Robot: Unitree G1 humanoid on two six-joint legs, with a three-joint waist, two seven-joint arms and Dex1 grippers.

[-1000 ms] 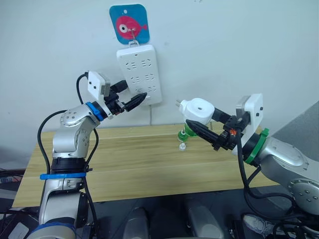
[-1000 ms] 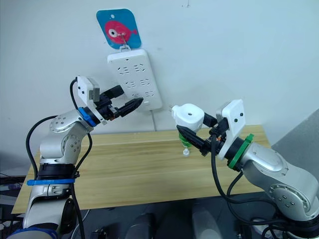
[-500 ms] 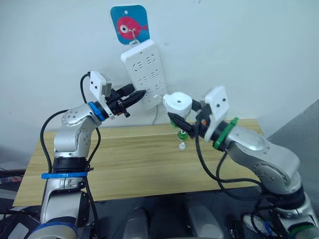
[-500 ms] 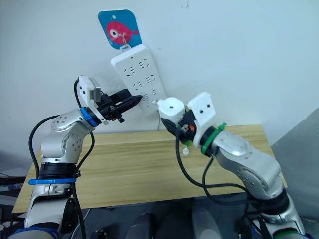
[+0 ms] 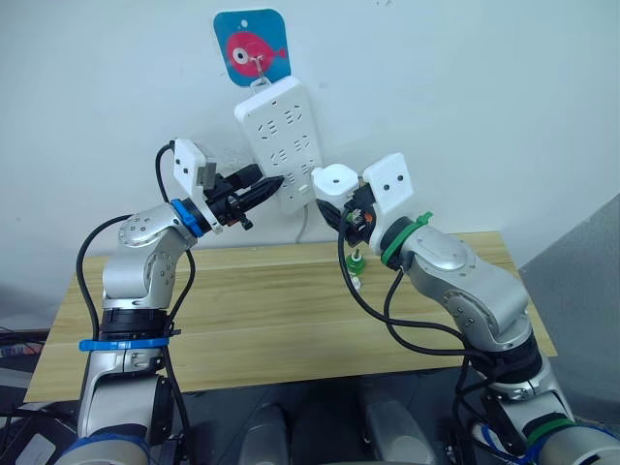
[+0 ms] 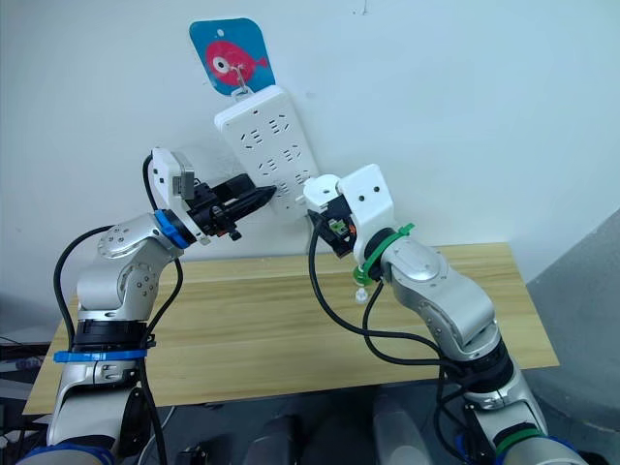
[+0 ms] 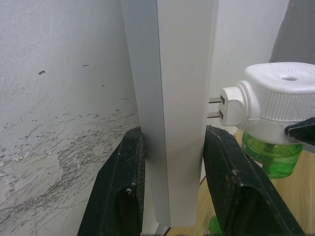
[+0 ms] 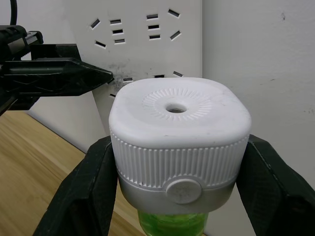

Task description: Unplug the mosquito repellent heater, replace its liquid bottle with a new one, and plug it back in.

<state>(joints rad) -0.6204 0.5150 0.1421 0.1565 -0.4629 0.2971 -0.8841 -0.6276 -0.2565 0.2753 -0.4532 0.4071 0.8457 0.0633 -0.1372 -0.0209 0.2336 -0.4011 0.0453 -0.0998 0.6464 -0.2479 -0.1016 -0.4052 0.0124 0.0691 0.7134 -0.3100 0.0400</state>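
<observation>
White plastic heater (image 8: 179, 135) with its green bottle (image 7: 271, 157) sits squeezed in the right gripper (image 8: 177, 196), prongs almost at the power strip (image 5: 283, 131) — ready to plug in. The left gripper (image 7: 174, 182) pinches the strip's edge, keeping it steady.

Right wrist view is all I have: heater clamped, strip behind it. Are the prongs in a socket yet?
Observer: No. In the left wrist view the prongs of the mosquito repellent heater reach the power strip face, with bare metal exposed.
Operator: What is holding the strip?
Observer: The left gripper is shut on its lower end, one finger on each face.
Operator: Is the strip hanging straight?
Observer: No. In the head view it hangs tilted from the hook of a blue fish plaque.
Operator: Anything on the table?
Observer: A green bottle stands below the right gripper.
</observation>
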